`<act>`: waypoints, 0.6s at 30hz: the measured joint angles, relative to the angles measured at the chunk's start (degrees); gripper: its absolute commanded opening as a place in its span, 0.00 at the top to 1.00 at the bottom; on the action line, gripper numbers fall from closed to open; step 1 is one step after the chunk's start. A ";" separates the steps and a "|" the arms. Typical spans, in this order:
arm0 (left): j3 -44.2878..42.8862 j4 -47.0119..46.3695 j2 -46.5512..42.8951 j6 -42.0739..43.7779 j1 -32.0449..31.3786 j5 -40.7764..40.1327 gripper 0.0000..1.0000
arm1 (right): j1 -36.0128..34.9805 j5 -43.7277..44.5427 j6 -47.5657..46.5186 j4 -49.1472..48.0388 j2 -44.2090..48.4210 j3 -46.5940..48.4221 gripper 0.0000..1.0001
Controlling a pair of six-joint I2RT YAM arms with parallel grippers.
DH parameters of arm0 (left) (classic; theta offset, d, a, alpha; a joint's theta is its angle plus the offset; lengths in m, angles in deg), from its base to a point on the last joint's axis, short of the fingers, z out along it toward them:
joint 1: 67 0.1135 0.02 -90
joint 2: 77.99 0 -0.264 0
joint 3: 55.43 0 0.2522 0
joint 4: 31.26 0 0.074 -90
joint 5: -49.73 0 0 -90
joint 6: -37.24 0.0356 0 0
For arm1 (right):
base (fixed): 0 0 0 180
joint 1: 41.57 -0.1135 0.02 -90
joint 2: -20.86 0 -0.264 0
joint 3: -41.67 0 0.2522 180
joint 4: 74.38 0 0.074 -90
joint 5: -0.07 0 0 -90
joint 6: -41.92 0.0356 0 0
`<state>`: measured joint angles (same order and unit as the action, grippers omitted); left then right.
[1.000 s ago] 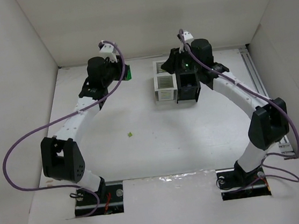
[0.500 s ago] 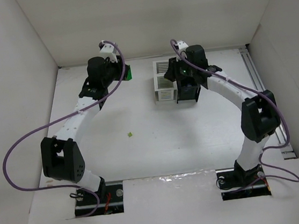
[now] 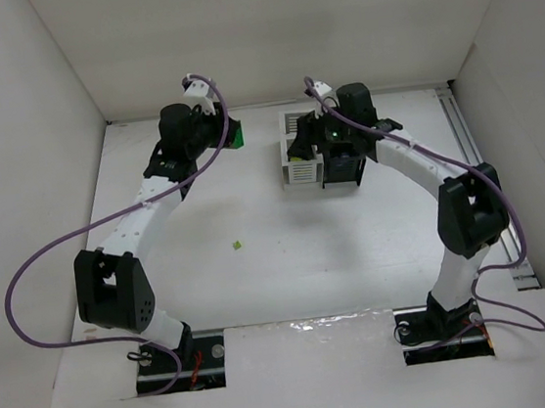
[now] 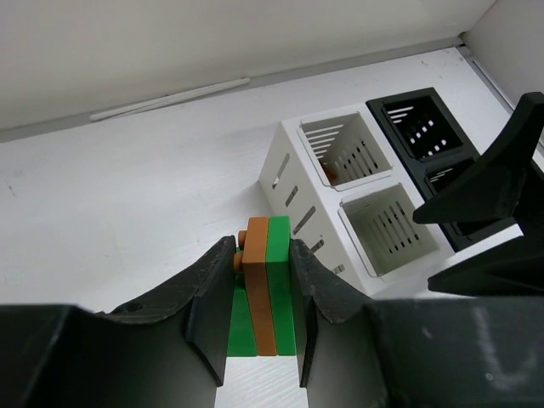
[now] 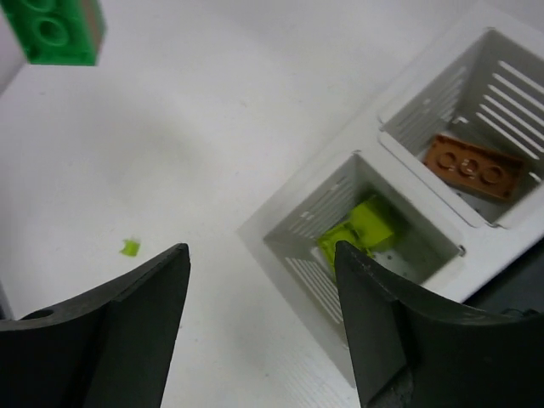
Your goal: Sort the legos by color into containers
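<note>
The left gripper (image 4: 263, 255) pinches the light, stiff green-and-orange plastic brick stack (image 4: 269, 293) by its flat sides; the right gripper (image 5: 262, 255) stands spread.

That lego stack (image 4: 265, 297) looks like glossy plastic; the left gripper (image 4: 261, 248) matt black; the white bins (image 4: 289, 183) smooth plastic.

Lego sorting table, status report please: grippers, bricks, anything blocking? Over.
Left gripper shut on green and orange-brown plastic brick stack. Right gripper open above white slatted bin holding yellow-green brick. No obstruction seen.
</note>
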<state>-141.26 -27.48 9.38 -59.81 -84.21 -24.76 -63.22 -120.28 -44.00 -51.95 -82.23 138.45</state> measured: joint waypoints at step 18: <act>-0.96 -0.04 0.00 -11.28 0.00 2.16 1.00 | -9.14 -3.82 25.59 -14.36 1.22 3.98 0.18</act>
<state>-142.23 -27.52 9.38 -71.09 -84.21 -22.60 -72.35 -124.11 -18.41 -66.31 -81.01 142.43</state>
